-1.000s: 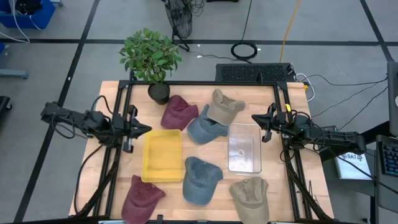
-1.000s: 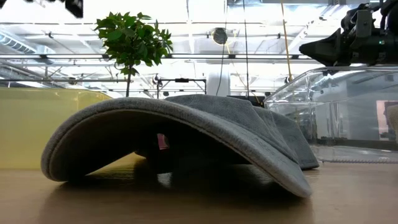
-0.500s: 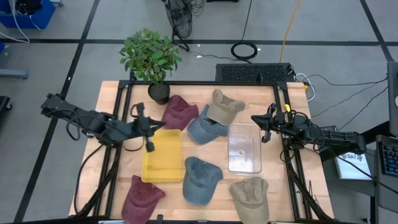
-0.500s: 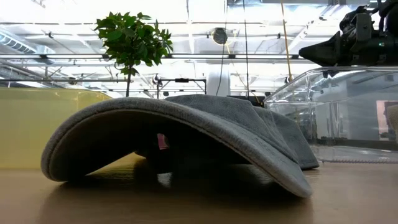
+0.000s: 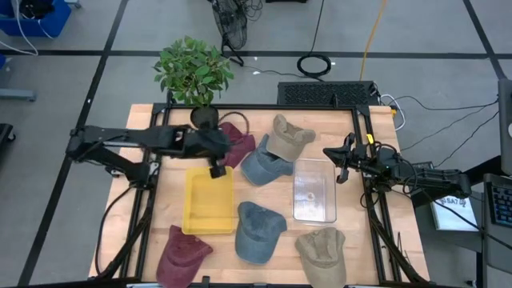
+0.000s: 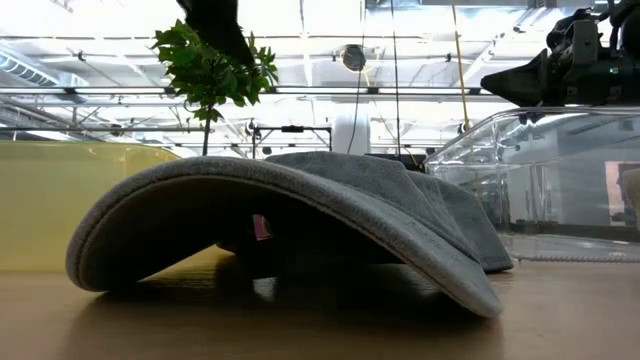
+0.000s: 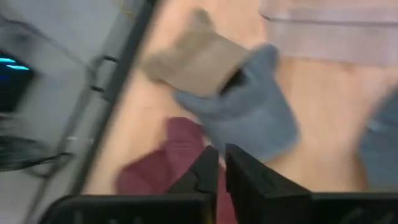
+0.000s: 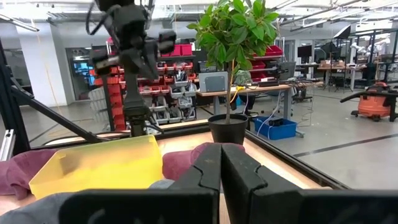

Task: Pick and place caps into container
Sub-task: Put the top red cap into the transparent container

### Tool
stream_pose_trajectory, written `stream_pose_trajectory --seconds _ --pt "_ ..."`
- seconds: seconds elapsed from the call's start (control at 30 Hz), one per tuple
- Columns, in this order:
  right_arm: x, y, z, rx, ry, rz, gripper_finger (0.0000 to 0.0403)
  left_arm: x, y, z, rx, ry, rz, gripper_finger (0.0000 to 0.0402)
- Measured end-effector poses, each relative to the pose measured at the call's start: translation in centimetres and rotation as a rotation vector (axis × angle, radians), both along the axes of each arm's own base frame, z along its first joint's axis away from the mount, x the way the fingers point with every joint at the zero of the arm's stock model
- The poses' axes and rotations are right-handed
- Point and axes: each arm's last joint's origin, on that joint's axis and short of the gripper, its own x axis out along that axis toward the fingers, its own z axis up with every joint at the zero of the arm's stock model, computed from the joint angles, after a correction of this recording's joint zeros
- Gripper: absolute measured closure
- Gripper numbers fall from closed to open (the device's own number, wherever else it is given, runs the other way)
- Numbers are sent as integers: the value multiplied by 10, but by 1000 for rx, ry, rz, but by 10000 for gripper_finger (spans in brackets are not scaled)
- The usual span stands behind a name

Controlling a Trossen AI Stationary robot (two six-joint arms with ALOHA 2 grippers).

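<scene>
The left tool [image 5: 216,170], its fingers closed on nothing, hangs over the yellow plastic bin's [image 5: 210,214] far rim beside a soft maroon cap [image 5: 232,142]. The right tool [image 5: 339,164], also closed and empty, waits at the bench's [image 5: 360,240] right edge beside the clear container [image 5: 314,192].

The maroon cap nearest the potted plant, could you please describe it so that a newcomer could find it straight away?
Start at the potted plant on the table's far edge. Just beside its pot lies the maroon cap, with the left gripper hovering close by it, over the yellow tray. The other maroon cap lies at the near edge, and the neighbouring blue-grey cap differs in colour.
</scene>
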Motion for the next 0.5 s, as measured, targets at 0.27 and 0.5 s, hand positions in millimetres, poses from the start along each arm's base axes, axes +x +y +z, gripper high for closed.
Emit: stream_pose_trajectory --seconds 0.27,0.5 --pt "0 0 0 -28 9 -4 403 36 24 -46 -63 160 31 226" --pt "0 0 -1 -26 23 -4 403 47 62 -77 -77 266 124 135"
